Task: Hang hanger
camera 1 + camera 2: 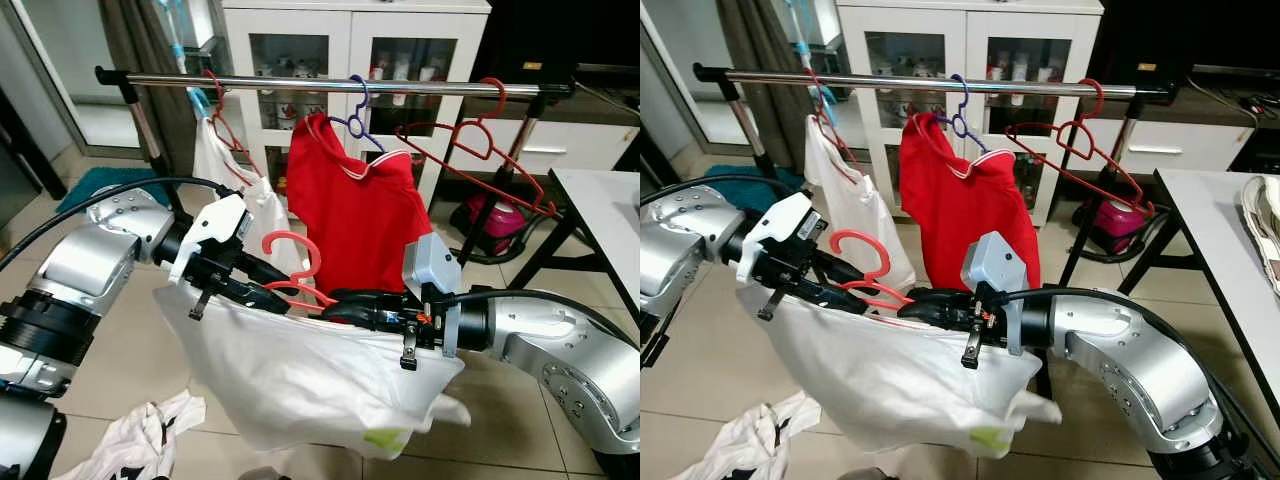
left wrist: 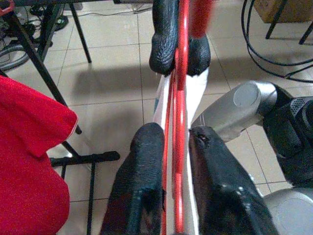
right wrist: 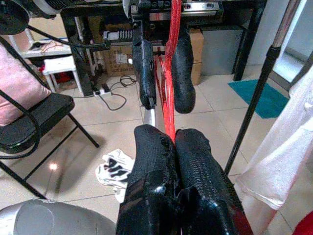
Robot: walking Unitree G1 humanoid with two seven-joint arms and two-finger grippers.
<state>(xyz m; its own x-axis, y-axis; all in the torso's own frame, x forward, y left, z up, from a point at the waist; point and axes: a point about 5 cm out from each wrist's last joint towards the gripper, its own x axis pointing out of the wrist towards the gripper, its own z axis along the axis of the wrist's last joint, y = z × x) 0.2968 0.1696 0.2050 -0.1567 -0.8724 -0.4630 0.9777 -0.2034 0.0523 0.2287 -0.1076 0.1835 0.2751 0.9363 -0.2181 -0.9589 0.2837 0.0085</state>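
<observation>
White shirt (image 1: 310,385) on red hanger (image 1: 295,270), soft, light, likely to sway. Right gripper clamped on stiff hanger bar, below hook; left gripper open around it. Farther back, rail (image 1: 330,85), hook not yet on it.

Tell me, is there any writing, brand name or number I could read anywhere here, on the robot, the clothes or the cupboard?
None can be read.
White garment on the floor: black print, too crumpled to read.
White shirt on the red hanger: a yellow-green patch near the hem, no letters legible.
Boxes under the desk: labels too small and blurred.
Glass cabinet: items inside too small to read.
</observation>
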